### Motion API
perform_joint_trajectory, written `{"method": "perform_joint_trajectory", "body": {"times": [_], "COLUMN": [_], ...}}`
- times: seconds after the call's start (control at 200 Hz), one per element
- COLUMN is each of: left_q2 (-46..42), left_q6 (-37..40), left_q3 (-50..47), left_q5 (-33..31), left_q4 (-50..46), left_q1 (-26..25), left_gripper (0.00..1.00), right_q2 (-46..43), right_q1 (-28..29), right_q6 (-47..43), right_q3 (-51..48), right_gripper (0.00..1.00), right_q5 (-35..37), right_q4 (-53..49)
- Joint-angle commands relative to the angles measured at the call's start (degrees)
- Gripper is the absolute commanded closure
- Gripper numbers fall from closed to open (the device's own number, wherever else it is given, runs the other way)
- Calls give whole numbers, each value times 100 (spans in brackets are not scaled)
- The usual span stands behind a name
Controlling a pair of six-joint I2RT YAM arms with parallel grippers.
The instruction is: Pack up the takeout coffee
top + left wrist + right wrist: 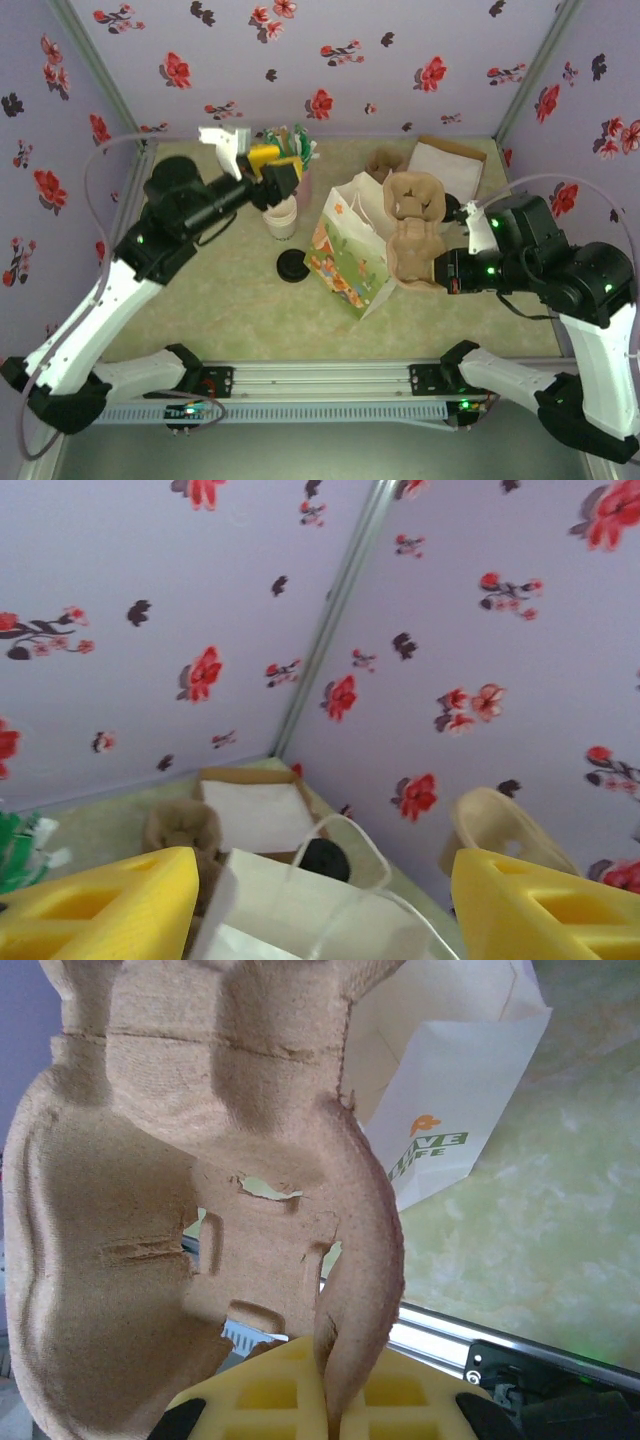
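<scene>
I count 1 black lid-like disc (292,266) near-left of the paper bag (345,255) and 1 takeout coffee cup (282,218) left of bag, further back. R end effector (330,1405) is clamped on the edge of 1 pulp carrier (415,235), at bag's right side. L end effector (322,905) is over the cup, jaws wide, holding nothing. 2nd carrier (385,162) sits behind bag.

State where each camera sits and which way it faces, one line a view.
Top external: above and behind the bases, looking down on the table; both arms show.
Left wrist: on the left arm, facing the far corner over the paper bag; open left claw at bottom.
Right wrist: behind the right claw, shut on the pulp carrier, close up.
Shared: paper bag, pulp carrier.
</scene>
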Motion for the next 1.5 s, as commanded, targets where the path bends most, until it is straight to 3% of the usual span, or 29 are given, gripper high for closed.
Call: {"method": "perform_joint_trajectory", "body": {"times": [0.0, 0.055, 0.19, 0.285, 0.35, 0.44, 1.14, 1.495], "left_q2": [903, 1353, 2757, 3301, 3706, 3818, 5684, 5781], "left_q6": [495, 646, 1406, 1704, 1903, 2072, 2293, 2449], "left_q3": [1037, 1814, 3872, 4440, 4947, 4768, 6371, 5796], "left_q5": [40, -102, -389, -611, -693, -467, 223, 53], "left_q4": [-1747, -2314, -4122, -4701, -5238, -5167, -5575, -5735], "left_q1": [214, 306, 343, 367, 371, 373, -113, -127], "left_gripper": [36, 38, 32, 22, 21, 19, 12, 23], "right_q2": [-45, -73, -98, -130, -201, -338, -887, -917], "right_q1": [-42, -43, -44, -47, -42, -42, -49, -43], "right_q6": [-144, -134, -142, -170, -169, -138, -250, -351], "right_q3": [73, 94, 376, 587, 556, 361, -139, -311], "right_gripper": [100, 100, 100, 100, 100, 100, 100, 100], "right_q5": [-122, -132, -53, 124, 185, 334, 519, 509], "right_q4": [-64, -50, -149, -243, -218, -118, -54, -57]}}
